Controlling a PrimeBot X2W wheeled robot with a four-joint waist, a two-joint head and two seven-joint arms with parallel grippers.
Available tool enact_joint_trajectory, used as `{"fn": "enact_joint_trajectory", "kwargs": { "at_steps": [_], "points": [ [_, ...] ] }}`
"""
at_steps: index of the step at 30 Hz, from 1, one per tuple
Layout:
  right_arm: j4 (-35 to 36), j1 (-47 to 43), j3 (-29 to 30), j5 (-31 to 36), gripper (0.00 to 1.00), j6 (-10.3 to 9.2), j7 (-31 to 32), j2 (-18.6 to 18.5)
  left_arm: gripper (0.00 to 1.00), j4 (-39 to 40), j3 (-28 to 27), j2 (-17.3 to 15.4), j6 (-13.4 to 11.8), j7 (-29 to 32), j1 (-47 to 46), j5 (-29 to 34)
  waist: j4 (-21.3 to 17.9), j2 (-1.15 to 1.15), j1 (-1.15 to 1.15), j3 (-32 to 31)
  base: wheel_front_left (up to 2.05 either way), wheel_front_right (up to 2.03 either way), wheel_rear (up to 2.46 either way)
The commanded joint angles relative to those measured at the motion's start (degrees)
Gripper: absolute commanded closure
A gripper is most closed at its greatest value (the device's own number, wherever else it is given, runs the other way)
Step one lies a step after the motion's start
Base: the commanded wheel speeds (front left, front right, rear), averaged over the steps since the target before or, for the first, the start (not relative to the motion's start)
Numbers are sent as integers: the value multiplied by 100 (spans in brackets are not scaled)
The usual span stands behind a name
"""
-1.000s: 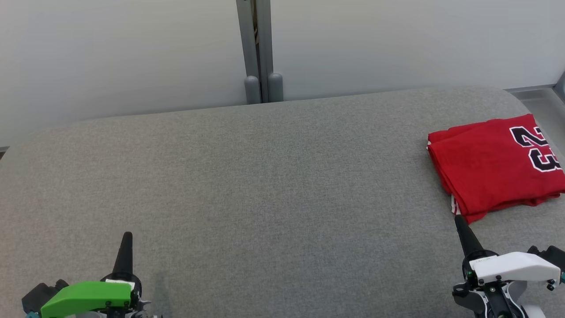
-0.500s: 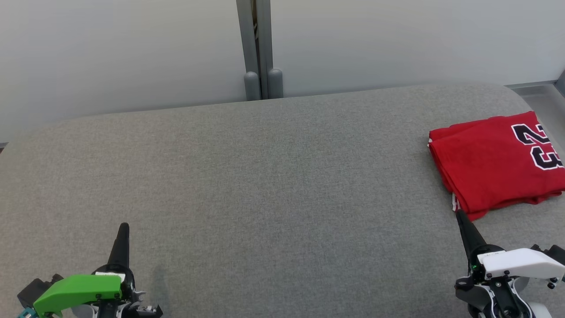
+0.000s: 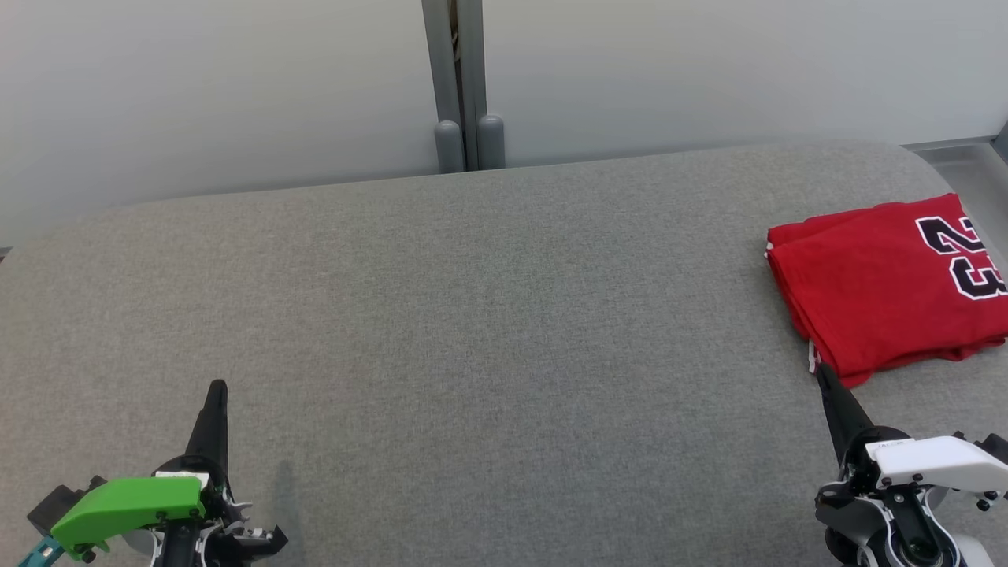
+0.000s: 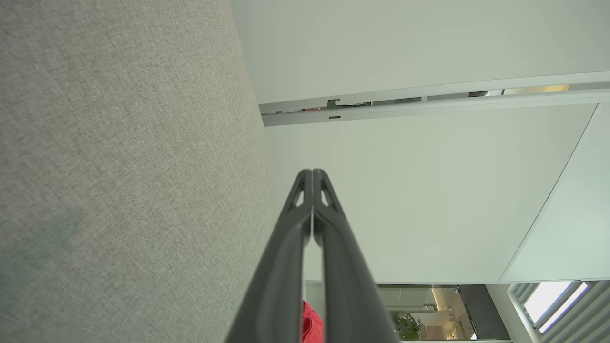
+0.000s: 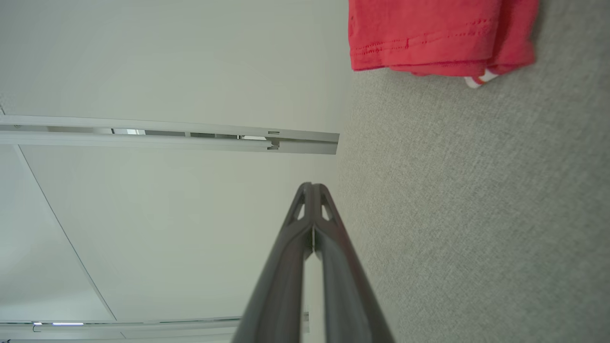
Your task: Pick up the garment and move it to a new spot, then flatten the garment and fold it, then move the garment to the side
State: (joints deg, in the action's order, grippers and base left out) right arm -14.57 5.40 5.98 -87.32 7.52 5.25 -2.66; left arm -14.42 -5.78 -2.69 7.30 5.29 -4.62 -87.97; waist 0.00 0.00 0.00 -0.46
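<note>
A red garment with black and white numbers lies folded at the right end of the grey surface. Its hem shows in the right wrist view as the red garment. My right gripper is shut and empty, its tip just below the garment's near corner, apart from it. The right gripper has its fingertips pressed together. My left gripper is at the lower left, shut with nothing held; the left gripper has its tips meeting. A sliver of the red garment peeks between those fingers.
A pale wall stands behind the surface, with a grey vertical post at its middle. The surface's far edge is rounded, and its right end curves off near the garment. A floor strip lies at the far right.
The whole head picture has shifted upward a little, so the camera moved. Both grippers sit slightly higher and remain shut; the garment lies as before.
</note>
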Motion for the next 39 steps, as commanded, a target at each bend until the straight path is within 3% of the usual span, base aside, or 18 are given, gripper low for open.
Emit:
{"fn": "enact_joint_trajectory", "kwargs": {
  "at_steps": [1,12,39],
  "points": [
    [41,82,24,-120,100,-5,37,-33,100,34,-42,-32,26,34,-127,-107,0,0,0,7,0,0,0],
    [73,111,69,-530,100,-5,151,-37,100,48,-93,-34,34,143,-222,-465,0,0,0,62,0,0,0],
    [71,109,66,-518,100,-5,144,-36,100,43,-89,-34,34,147,-200,-458,0,0,0,63,0,0,0]
  ]
}}
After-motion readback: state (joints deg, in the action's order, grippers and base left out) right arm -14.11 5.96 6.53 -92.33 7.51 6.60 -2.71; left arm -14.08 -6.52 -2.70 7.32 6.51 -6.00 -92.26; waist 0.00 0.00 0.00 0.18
